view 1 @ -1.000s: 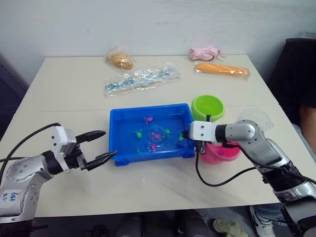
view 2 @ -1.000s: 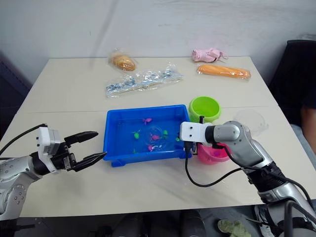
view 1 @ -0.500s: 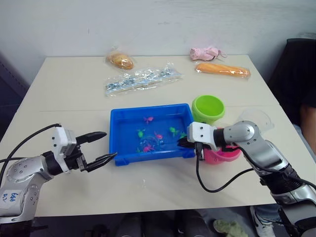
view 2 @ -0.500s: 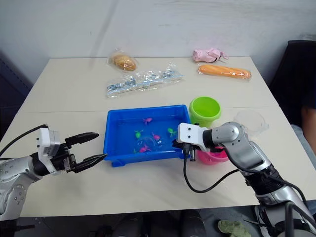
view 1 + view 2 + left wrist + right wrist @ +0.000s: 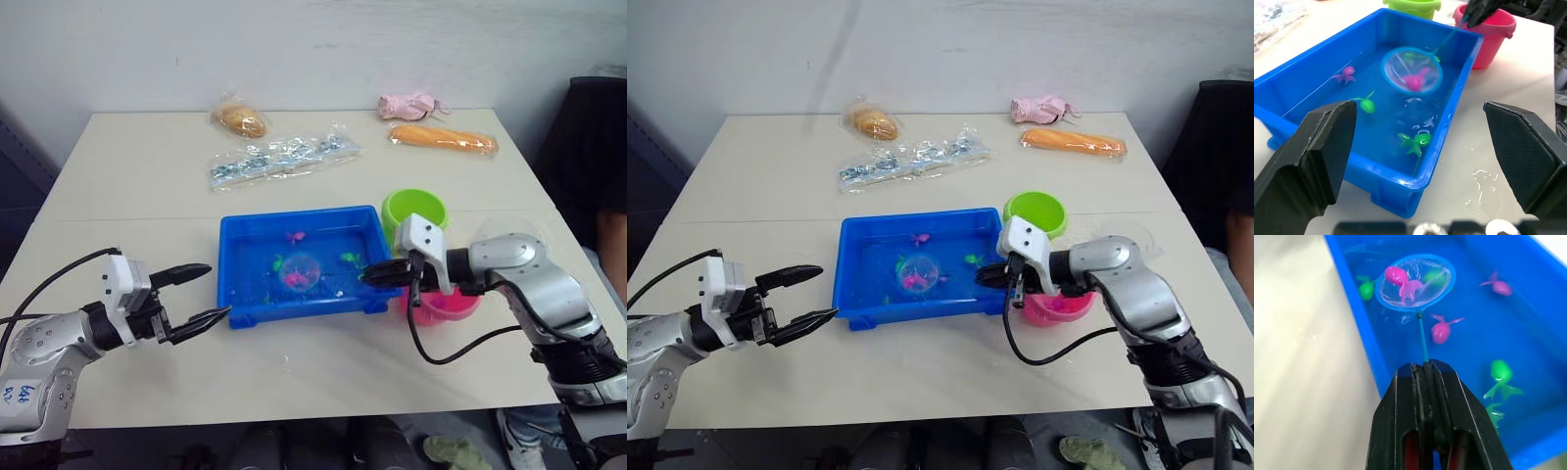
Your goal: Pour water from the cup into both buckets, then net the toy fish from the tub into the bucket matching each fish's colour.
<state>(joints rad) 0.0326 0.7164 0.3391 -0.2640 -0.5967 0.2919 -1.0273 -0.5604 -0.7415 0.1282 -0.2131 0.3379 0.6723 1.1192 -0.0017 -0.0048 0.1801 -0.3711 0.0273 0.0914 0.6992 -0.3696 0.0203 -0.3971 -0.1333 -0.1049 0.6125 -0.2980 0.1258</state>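
Note:
The blue tub (image 5: 294, 311) sits mid-table with water and loose toy fish, green (image 5: 1500, 369) and pink (image 5: 1441, 330). My right gripper (image 5: 367, 276) is shut on the thin handle of a small blue-rimmed net (image 5: 299, 271), which is over the tub's middle with a pink fish (image 5: 1398, 279) in it. The lime green bucket (image 5: 413, 211) stands behind my right wrist and the pink bucket (image 5: 446, 304) under it. The clear cup (image 5: 509, 227) is partly hidden behind that arm. Left of the tub my left gripper (image 5: 217, 290) is open, with nothing between its fingers.
At the table's back lie a bagged bun (image 5: 238, 119), a clear bag of small items (image 5: 279, 159), a long orange package (image 5: 441, 137) and a pink cloth (image 5: 409, 104). A black chair (image 5: 588, 147) stands at the right. Water drops (image 5: 1479, 181) dot the table by the tub.
My right wrist has risen and drawn back to the right. The net now holds a pink fish, and the loose fish have drifted. My left arm has not moved.

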